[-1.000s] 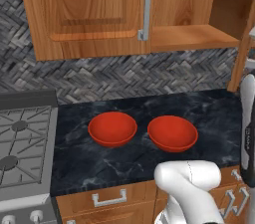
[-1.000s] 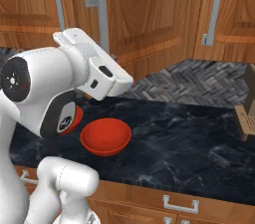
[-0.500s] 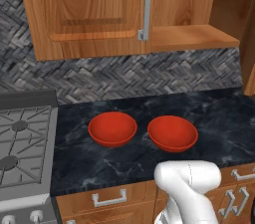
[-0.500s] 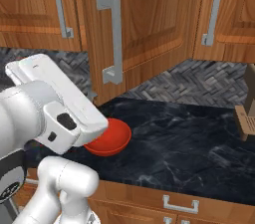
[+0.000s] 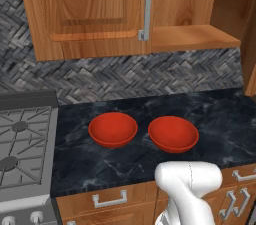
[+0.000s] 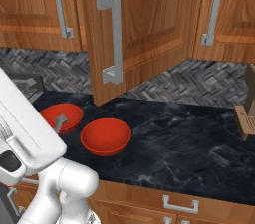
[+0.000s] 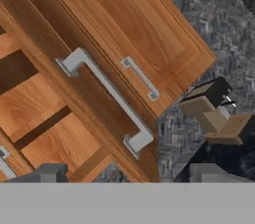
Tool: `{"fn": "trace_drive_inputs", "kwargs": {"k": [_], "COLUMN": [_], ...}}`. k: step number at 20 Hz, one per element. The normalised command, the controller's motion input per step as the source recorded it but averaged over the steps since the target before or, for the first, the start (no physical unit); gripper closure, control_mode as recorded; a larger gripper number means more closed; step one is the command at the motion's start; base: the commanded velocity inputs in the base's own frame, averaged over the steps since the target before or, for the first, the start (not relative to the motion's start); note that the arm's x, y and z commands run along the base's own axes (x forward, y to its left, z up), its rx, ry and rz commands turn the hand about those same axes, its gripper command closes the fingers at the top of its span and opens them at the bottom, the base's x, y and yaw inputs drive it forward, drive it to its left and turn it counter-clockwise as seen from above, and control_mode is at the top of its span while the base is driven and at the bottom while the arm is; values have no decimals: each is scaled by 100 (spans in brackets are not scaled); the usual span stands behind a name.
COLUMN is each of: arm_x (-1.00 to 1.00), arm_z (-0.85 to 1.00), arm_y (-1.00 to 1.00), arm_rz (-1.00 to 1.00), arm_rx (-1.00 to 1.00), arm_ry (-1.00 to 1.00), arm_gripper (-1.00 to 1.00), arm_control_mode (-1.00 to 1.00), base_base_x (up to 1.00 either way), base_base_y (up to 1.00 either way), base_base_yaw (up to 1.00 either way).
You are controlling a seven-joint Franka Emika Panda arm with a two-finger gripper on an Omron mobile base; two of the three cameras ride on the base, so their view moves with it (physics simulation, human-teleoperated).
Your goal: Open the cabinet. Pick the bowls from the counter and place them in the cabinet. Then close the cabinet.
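Note:
The cabinet (image 5: 90, 14) has its left door shut and its right door (image 6: 149, 29) swung wide open, so the wooden shelf (image 5: 195, 38) shows. Two red bowls (image 5: 113, 129) (image 5: 173, 133) sit side by side on the dark marbled counter (image 5: 225, 114). From the right base view, one bowl (image 6: 105, 136) is in full sight and the other bowl (image 6: 69, 113) is partly behind my white arm (image 6: 25, 133). In the hand view my gripper (image 7: 129, 175) is open, its fingertips (image 7: 47, 173) wide apart with nothing between them, facing the open door's bar handle (image 7: 104, 101).
A grey gas stove (image 5: 22, 149) borders the counter on the left. A wooden block (image 6: 246, 116) stands at the counter's far right. More wall cabinet doors (image 6: 224, 9) hang to the right. Drawers with small handles (image 5: 110, 200) run below the counter edge.
The gripper has let go of the door's handle and opened. The arm has swung down and away from the door. The right door has swung further open.

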Motion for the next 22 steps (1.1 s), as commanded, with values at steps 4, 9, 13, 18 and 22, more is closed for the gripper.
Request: {"fn": "trace_drive_inputs", "kwargs": {"k": [4,9,13,18,22], "arm_x": [6,27,24,12,17], "arm_z": [0,0,0,-10,-16], "arm_y": [90,61,11,-1,0], "arm_rz": [-4,0,0,-3,-6], "arm_rx": [9,-1,-1,8,11], "arm_ry": [-3,-3,-16,-17,-15], "arm_gripper": [-100,-100,-100,-100,-100], "arm_control_mode": [-100,-100,-100,-100,-100], "base_base_x": [0,0,0,0,0], "base_base_y": [0,0,0,0,0], "base_base_yaw": [0,0,0,0,0]}}
